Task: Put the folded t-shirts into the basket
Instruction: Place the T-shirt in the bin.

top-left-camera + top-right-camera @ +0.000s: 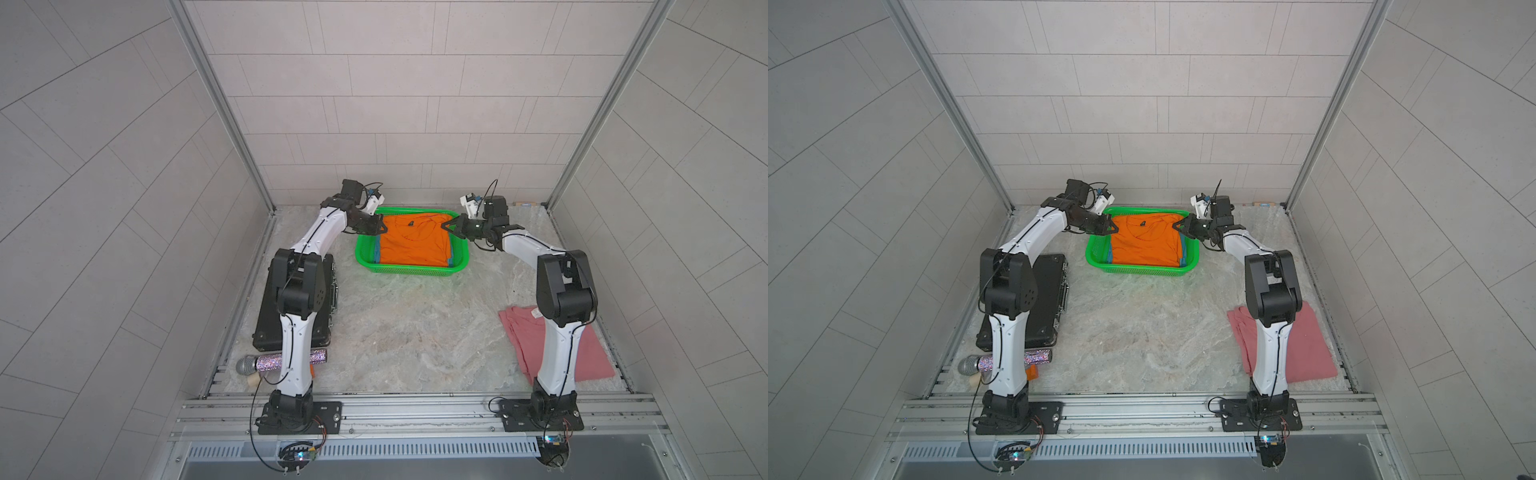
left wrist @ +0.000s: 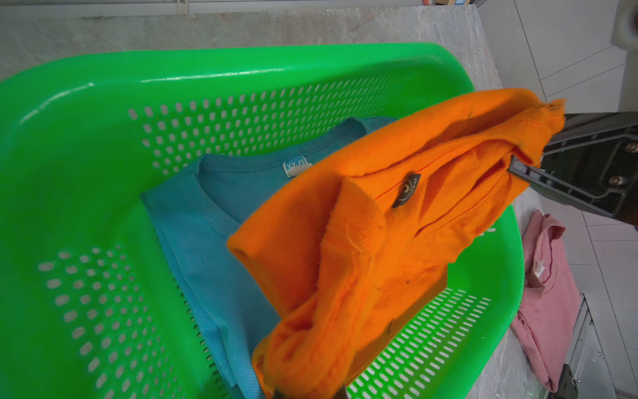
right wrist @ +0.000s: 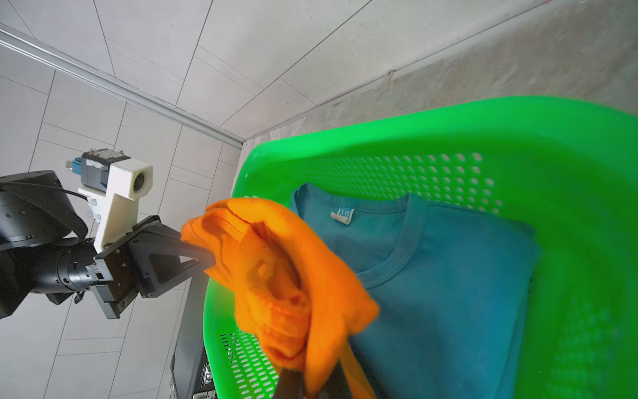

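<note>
Orange t-shirt (image 1: 415,243), pinched by left pincer (image 1: 380,227) and right pincer (image 1: 444,226), is held over blue t-shirt (image 2: 207,241) in basket (image 1: 399,272); pink t-shirt (image 1: 594,357) is left on tabletop (image 1: 395,332).

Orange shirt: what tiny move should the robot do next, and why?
Probably lower both claws a little. The left claw and right claw each pinch a raised corner of the orange t-shirt, while the rest already lies in the basket over the blue t-shirt; lowering should lay it flat.

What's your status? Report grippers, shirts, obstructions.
Left gripper, right gripper shut on folded orange cotton tee over green mesh plastic basket. Sky-blue tee inside; dusty-pink tee on table. Nothing blocking.
</note>
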Action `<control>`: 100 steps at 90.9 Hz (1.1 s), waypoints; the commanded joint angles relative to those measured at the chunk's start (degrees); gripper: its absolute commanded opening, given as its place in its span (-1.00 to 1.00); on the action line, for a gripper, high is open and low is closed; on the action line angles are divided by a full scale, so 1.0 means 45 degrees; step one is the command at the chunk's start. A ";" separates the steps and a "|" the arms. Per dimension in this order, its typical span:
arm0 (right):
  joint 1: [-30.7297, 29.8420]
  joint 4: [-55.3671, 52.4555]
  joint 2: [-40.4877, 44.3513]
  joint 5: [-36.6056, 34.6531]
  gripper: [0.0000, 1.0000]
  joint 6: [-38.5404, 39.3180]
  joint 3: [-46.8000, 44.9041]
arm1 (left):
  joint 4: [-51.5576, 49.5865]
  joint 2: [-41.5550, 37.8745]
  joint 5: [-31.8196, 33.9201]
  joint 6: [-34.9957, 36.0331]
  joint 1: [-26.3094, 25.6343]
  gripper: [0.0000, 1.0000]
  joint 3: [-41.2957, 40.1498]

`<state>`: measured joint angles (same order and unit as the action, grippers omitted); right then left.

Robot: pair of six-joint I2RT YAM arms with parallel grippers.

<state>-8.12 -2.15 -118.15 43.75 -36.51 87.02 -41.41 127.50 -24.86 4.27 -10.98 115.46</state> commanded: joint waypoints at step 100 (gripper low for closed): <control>0.0707 -0.9671 0.9058 -1.2748 1.00 -0.0409 -0.3081 | -0.0189 -0.6903 0.0467 0.0907 0.0429 1.00 -0.4300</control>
<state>-6.24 -32.56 -83.00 3.97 -31.73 81.01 -38.35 98.89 -19.75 4.73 -8.80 100.22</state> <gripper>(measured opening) 0.999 0.993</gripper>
